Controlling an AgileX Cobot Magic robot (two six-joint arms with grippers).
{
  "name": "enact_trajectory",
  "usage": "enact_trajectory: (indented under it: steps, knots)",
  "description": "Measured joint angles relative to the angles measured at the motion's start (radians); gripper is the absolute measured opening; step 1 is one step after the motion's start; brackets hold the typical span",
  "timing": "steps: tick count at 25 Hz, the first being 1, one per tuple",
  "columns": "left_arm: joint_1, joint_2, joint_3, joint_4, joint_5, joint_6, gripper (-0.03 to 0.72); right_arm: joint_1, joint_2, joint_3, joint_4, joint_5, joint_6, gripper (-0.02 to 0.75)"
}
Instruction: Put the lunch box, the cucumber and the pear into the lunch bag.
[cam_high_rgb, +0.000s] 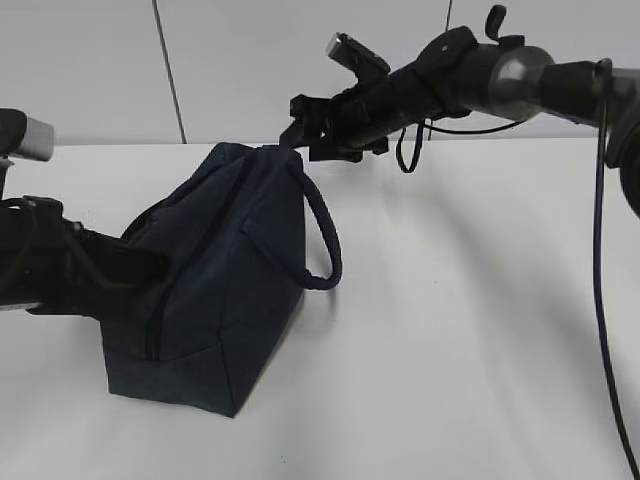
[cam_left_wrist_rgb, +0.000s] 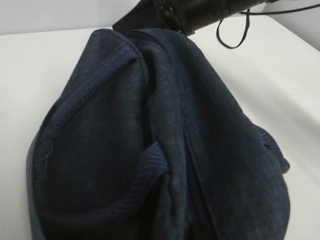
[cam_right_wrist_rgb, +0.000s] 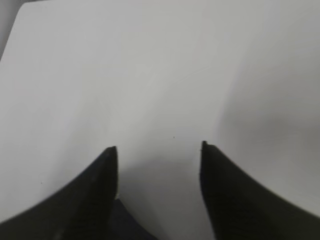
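One bag: we see the lunch bag (cam_high_rgb: 215, 285) standing on the white table (cam_high_rgb: 470, 330), tilted, zipper seam running up its side, loop handle (cam_high_rgb: 322, 235) hanging to the right.
Right gripper: our right gripper (cam_high_rgb: 296, 133) sits at the bag's top corner; in the right wrist view its fingers (cam_right_wrist_rgb: 95, 195) are spread apart, a bit of navy fabric low between them.
Left gripper: our left gripper (cam_high_rgb: 150, 268) presses at the bag's left side; we cannot tell its state.
Left wrist view only: bag folds fill it; gripper unseen.
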Motion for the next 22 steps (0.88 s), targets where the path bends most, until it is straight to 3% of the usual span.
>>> enact_trajectory:
  steps: [2,6,10,13,17,22]
  knots:
    - [0.000,0.000,0.000,0.000,0.000,0.000,0.317,-0.005,-0.017,-0.025,0.001,0.017,-0.016,0.576]
    - [0.000,-0.007,0.000,0.000,0.011,-0.005,0.442,-0.011,-0.058,-0.068,0.001,0.082,-0.039,0.633]
    - [0.000,-0.071,0.000,0.021,-0.015,-0.063,0.460,-0.028,-0.130,-0.080,-0.033,0.152,-0.038,0.608]
    - [0.000,-0.130,0.000,0.096,-0.039,-0.151,0.463,-0.036,-0.196,-0.082,-0.118,0.227,0.012,0.566]
    - [0.000,-0.181,0.000,0.229,0.009,-0.325,0.465,-0.039,-0.267,-0.082,-0.284,0.380,0.144,0.546]
    - [0.000,-0.192,0.000,0.495,0.072,-0.562,0.419,-0.002,-0.338,-0.080,-0.568,0.510,0.321,0.496]
